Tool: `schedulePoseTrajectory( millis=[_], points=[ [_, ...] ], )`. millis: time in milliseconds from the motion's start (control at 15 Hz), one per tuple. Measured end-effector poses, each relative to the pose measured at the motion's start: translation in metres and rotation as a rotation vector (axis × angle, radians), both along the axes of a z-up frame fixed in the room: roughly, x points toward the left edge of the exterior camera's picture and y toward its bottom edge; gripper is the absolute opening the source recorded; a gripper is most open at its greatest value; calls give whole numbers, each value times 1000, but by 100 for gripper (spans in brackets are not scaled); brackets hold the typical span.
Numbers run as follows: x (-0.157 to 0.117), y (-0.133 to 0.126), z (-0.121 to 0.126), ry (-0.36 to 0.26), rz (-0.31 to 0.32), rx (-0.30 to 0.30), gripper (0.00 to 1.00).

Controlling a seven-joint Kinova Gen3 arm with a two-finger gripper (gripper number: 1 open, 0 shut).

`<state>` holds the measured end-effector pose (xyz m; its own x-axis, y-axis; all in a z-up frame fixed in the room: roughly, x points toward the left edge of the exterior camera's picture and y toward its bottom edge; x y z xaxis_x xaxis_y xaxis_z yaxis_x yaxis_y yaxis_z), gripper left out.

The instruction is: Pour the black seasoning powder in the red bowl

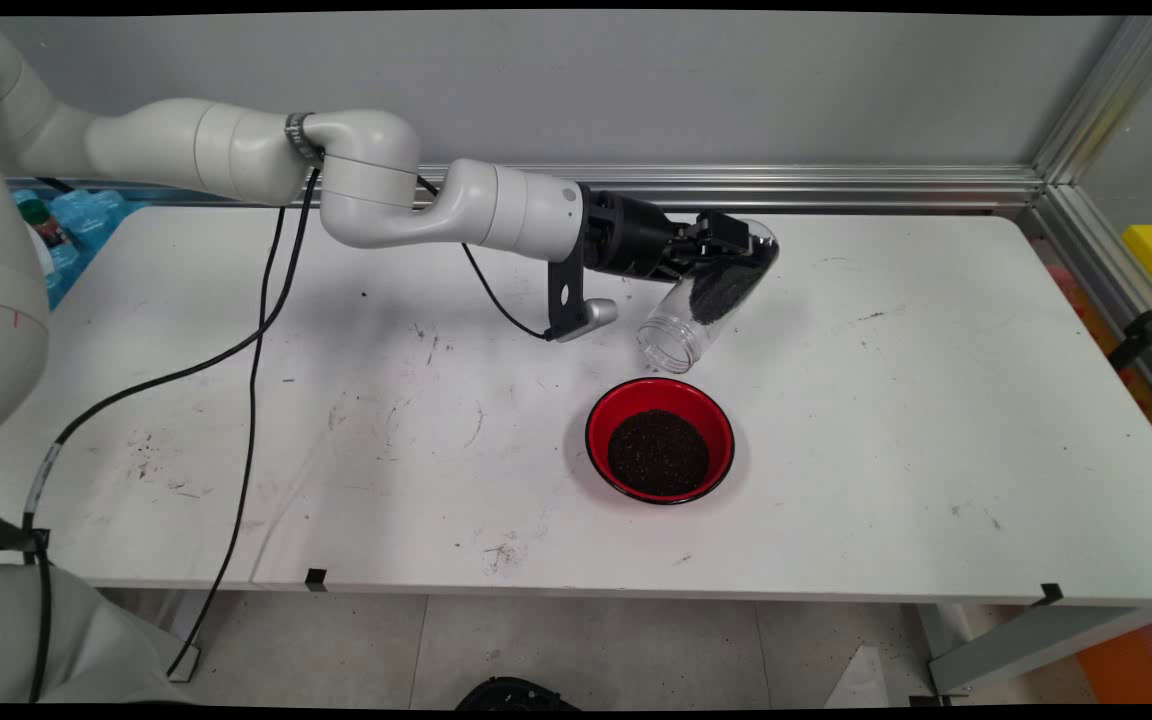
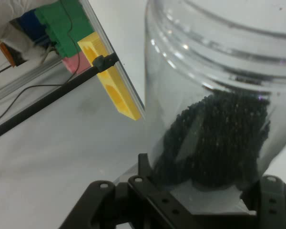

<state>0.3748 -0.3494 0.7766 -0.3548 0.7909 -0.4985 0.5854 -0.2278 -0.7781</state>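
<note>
No readable text, label, brand, number or sign in either view. The clear jar (image 1: pixel 711 295) carries no label, the red bowl (image 1: pixel 660 440) has no markings, and the white table (image 1: pixel 936 400) shows only scuffs and dark specks. The bottles (image 1: pixel 66 225) at about 9 o'clock, past the table's left edge, are too small to read. The arm's white links show no lettering from this angle.
</note>
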Motion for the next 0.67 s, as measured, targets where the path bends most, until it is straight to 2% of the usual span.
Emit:
schedulePoseTrajectory(
  millis=[667],
  points=[
    [-9,7,-3,9,-22,-80,0]
  ],
)
